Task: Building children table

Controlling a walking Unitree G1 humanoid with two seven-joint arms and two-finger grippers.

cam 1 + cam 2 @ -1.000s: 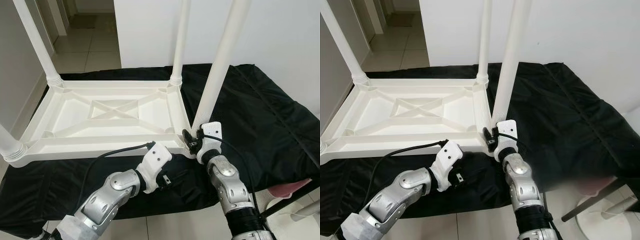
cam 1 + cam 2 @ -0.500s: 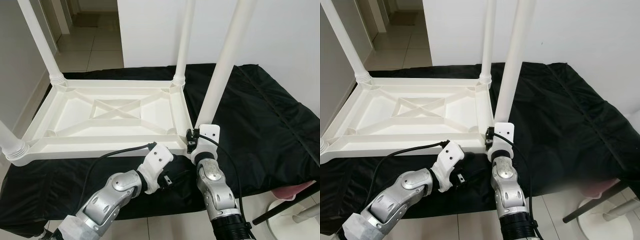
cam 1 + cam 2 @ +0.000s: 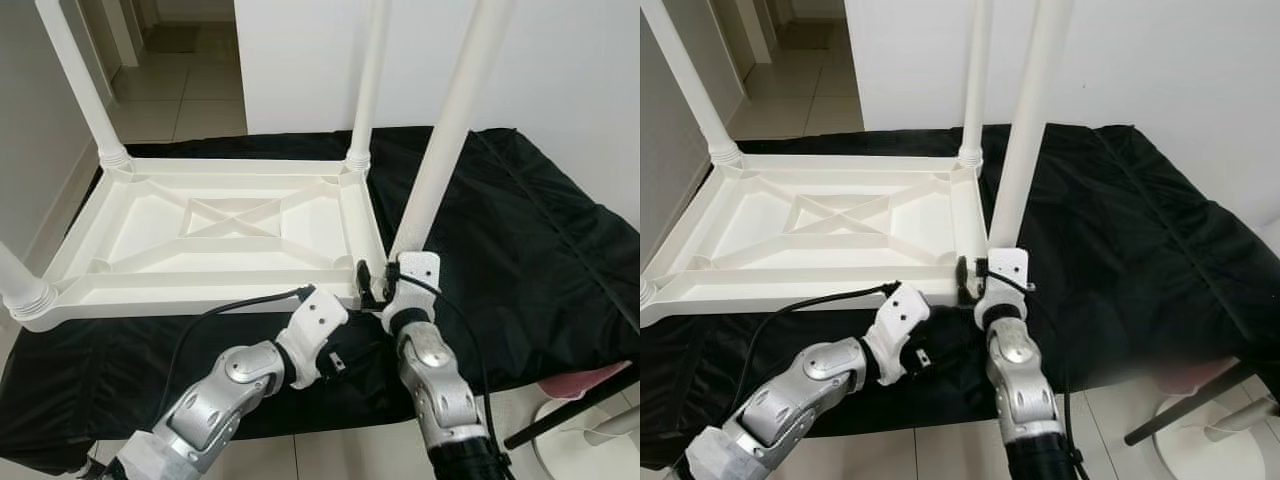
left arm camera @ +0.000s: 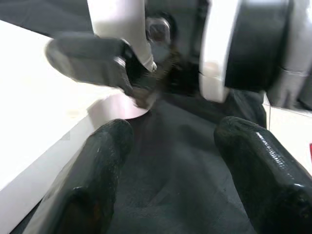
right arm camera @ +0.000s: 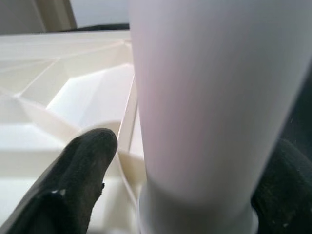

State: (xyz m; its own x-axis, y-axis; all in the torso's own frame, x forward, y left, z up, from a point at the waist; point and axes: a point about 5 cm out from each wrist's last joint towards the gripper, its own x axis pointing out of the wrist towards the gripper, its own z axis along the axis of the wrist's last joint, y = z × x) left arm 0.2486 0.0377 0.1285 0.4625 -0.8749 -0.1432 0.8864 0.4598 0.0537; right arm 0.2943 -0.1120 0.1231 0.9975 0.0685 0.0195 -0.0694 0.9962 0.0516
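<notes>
White plastic children's table [image 3: 220, 235] lay upside down on a black-draped worktop [image 3: 520, 230], underside ribs facing up. Four white legs stood in the corner sockets; the near-right leg [image 3: 440, 150] leaned slightly rather than standing plumb.

Right pincer [image 3: 378, 285] sat at the base of that leg, by the table's near-right corner. In the right wrist view one black finger [image 5: 73, 180] showed on each side of the leg [image 5: 204, 97], but the pincer was open around the leg just above its collar.

Left pincer [image 4: 168, 175] hovered low over the black cloth just beside that corner, fingers spread, holding nothing.

Judged step: seating the last leg into its socket. The lean suggested it was not fully home. Next move probably called for bringing the leg upright and pressing or twisting it down, with the tabletop steadied against sliding on the cloth.
</notes>
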